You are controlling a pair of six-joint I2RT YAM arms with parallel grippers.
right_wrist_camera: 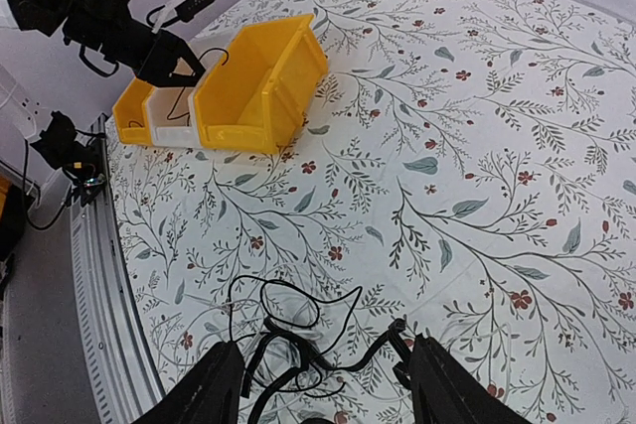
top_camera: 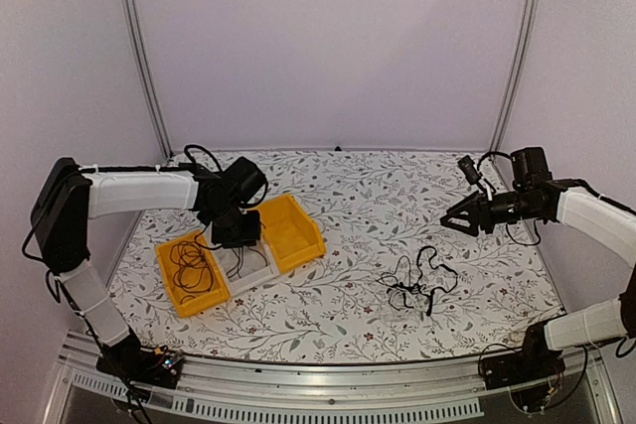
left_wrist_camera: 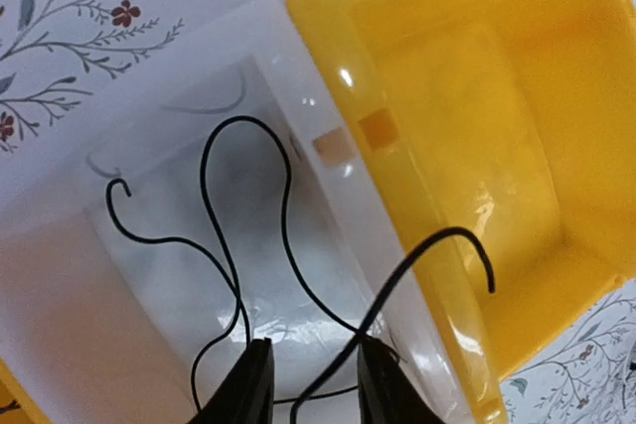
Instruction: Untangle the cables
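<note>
A floral-print counter (top_camera: 348, 196) sits between pale lilac walls (top_camera: 328, 47). The right claw (top_camera: 459, 217) hangs released and empty, with the tangled black cables (top_camera: 417, 285) at its 7 o'clock. The left claw (left_wrist_camera: 316, 369), slightly parted, hovers over the clear bin (left_wrist_camera: 189, 62). One black cable (left_wrist_camera: 285, 235) loops up from between its fingers.

Glossy yellow plastic bin (left_wrist_camera: 477, 146), upper right, catches hard highlights beside a frosted, translucent plastic bin (left_wrist_camera: 60, 285) at lower left. Thin cables (top_camera: 417, 285), lower right of centre, look matt black and rubbery. The table (top_camera: 378, 196) wears a matt floral-print covering, and a ribbed, brushed-metal rail (top_camera: 328, 389) lines the bottom edge.
</note>
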